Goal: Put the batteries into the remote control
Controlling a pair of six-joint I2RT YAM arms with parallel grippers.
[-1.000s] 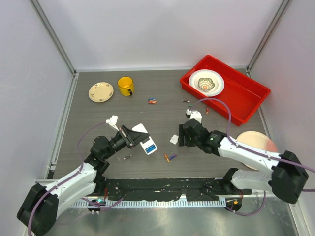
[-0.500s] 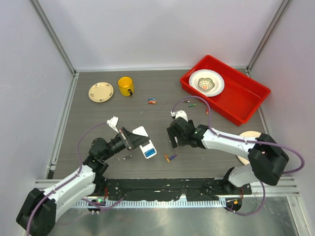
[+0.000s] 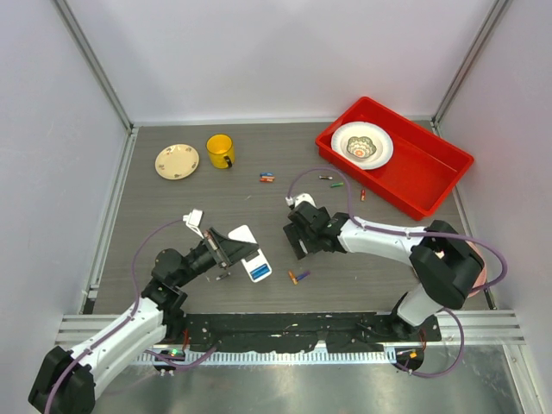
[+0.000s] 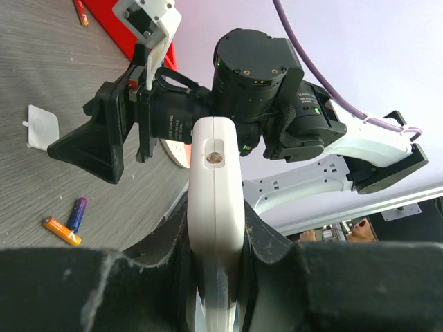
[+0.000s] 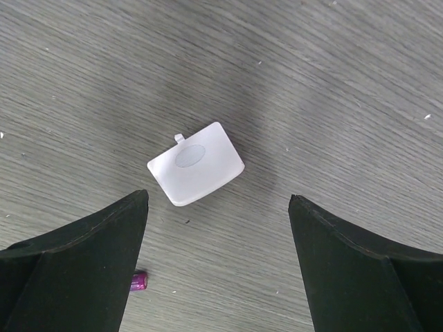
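With my left gripper (image 3: pixel 228 246) pinching the remote control (image 4: pixel 216 173) steady for loading, my right gripper (image 5: pixel 218 207) hangs spread over the mid-frame white battery cover (image 5: pixel 196 164).

Top external: high above and behind the arm bases, looking down from afar over the whole table (image 3: pixel 172 207). Left wrist: low, close behind the remote control (image 4: pixel 216 207), facing the right arm (image 4: pixel 277 90). Right wrist: close, looking straight down. Both wrist views share the white square piece (image 5: pixel 196 164); top and left wrist views share two batteries (image 4: pixel 61 231).
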